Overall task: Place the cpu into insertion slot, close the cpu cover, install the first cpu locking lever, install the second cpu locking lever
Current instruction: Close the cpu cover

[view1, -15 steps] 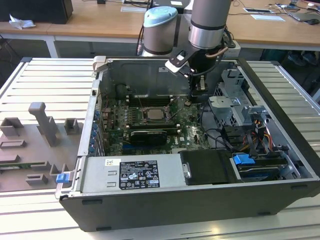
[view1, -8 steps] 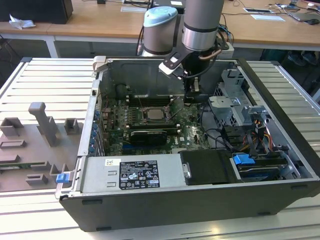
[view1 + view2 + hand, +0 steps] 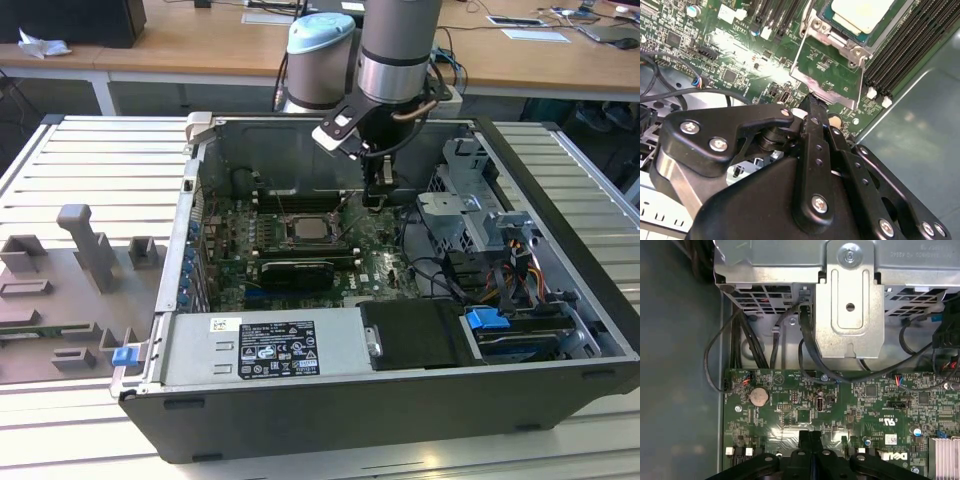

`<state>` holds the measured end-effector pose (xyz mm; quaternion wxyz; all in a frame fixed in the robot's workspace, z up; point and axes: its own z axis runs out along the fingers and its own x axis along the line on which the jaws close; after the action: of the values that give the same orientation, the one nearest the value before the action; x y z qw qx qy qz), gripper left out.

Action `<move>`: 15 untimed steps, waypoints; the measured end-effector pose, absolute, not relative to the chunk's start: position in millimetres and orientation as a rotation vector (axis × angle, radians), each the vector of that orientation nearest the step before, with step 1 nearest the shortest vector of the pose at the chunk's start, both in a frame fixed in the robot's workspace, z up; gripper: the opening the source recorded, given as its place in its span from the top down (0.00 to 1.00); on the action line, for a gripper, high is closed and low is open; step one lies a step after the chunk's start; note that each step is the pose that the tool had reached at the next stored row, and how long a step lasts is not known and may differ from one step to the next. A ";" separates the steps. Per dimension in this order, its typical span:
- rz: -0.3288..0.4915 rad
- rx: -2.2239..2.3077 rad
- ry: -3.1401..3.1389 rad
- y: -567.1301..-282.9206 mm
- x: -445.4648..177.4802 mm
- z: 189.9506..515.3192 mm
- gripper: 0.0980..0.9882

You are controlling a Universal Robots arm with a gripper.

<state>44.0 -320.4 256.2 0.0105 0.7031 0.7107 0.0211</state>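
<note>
The gripper (image 3: 813, 102) meets the cpu cover (image 3: 827, 70)
Clenched fingers (image 3: 815, 135) touch its raised edge just ahead, likely to fold it over the cpu (image 3: 860, 12).

Exterior view overlooks the case (image 3: 350, 425); both wrist views peer past the pincer (image 3: 810, 435) at the motherboard (image 3: 850, 407).

Bench: you've got a pale slatted metal table (image 3: 80, 160), with grey jigs (image 3: 88, 250) on it at the exterior view's left.
Behind: wooden desks (image 3: 200, 48) carrying papers (image 3: 535, 34) and a black box (image 3: 75, 20).
Light: bright, even.
</note>
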 end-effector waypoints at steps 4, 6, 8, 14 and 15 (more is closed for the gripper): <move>0.066 2.194 2.218 -320.4 38.8 256.1 0.99; 0.066 2.194 2.218 -320.4 35.2 256.1 0.99; 0.066 2.194 2.218 -320.4 32.6 256.1 0.99; 0.066 2.194 2.218 -320.4 24.2 256.1 0.99; 0.066 2.194 2.218 -320.4 22.8 256.1 0.99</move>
<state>22.8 -320.4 256.1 0.0105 0.7030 0.7108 0.0211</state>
